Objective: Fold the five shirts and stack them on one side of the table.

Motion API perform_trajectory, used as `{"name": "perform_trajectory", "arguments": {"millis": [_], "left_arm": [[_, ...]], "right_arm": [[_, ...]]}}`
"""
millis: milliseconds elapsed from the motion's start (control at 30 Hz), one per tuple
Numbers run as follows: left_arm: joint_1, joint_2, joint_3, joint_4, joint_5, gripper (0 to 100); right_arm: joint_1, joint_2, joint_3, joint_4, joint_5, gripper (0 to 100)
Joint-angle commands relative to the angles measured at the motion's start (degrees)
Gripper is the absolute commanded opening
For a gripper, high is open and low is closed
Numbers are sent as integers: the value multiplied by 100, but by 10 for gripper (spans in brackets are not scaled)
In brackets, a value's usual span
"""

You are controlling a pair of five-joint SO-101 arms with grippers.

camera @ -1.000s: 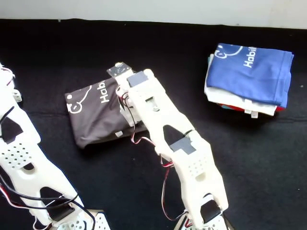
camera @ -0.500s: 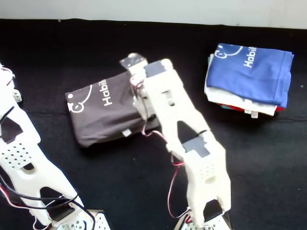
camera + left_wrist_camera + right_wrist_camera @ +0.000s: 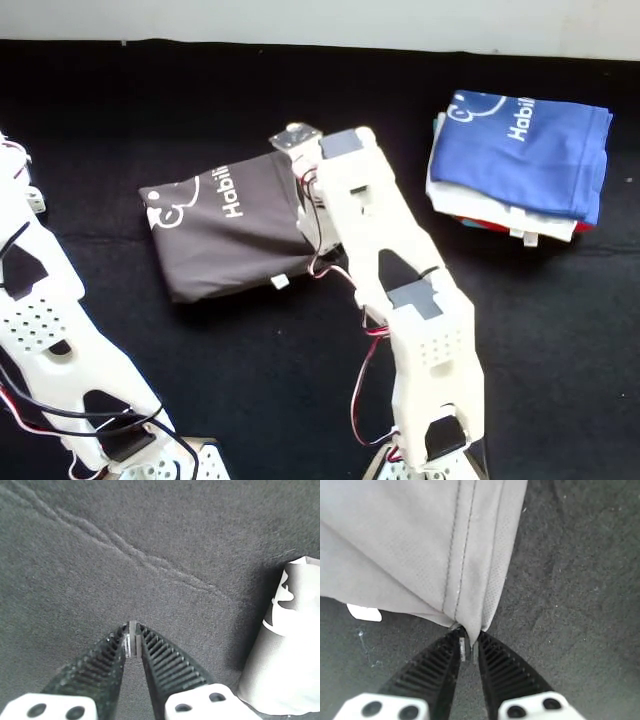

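A folded dark grey shirt (image 3: 225,235) with white print lies on the black cloth at mid-table. My right gripper (image 3: 468,641) is shut on the grey shirt (image 3: 420,545), pinching its folded edge at a corner. In the high view the right gripper (image 3: 308,225) sits at the shirt's right edge, mostly hidden under its own arm. A stack of folded shirts (image 3: 520,165), blue one on top, rests at the far right. My left gripper (image 3: 131,641) is shut on nothing, just above the bare cloth.
The left arm (image 3: 45,320) stands along the table's left edge. The grey shirt lies close beside the left gripper. Black cloth (image 3: 400,90) covers the table; a strip of it separates the grey shirt from the stack.
The right arm has swung to the right, dragging the grey shirt with it toward the stack. The left arm has kept still.
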Motion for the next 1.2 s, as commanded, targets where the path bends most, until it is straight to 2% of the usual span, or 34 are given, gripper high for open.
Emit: {"name": "perform_trajectory", "arguments": {"millis": [0, 100, 233, 400, 533, 633, 733, 867, 1000, 1167], "left_arm": [[22, -101, -224, 62, 44, 8], [40, -119, -224, 62, 44, 8], [22, -497, -4, 97, 35, 8], [119, -1930, 1763, 79, -422, 8], [629, -2985, 3705, 35, -457, 9], [1270, -3618, 5209, -580, -448, 9], [1815, -4224, 6659, -1574, -431, 9], [2185, -4822, 8154, -2831, -422, 8], [2281, -4998, 8971, -3560, -422, 8], [2396, -4998, 9200, -3684, -413, 8]], "right_arm": [[66, -66, -13, -180, 149, 9], [66, -84, -22, -127, 211, 30], [84, -242, -286, 180, 220, 150], [145, -840, -1147, 127, 193, 108], [119, -708, -1508, -752, 185, 18], [4, -215, -1552, -1604, 176, 13], [-84, 374, -1640, -2422, -290, 6], [-171, 1033, -2185, -2721, -712, 6], [-295, 1622, -3029, -2712, -712, 6], [-426, 2448, -3732, -2712, -703, 6]]}}
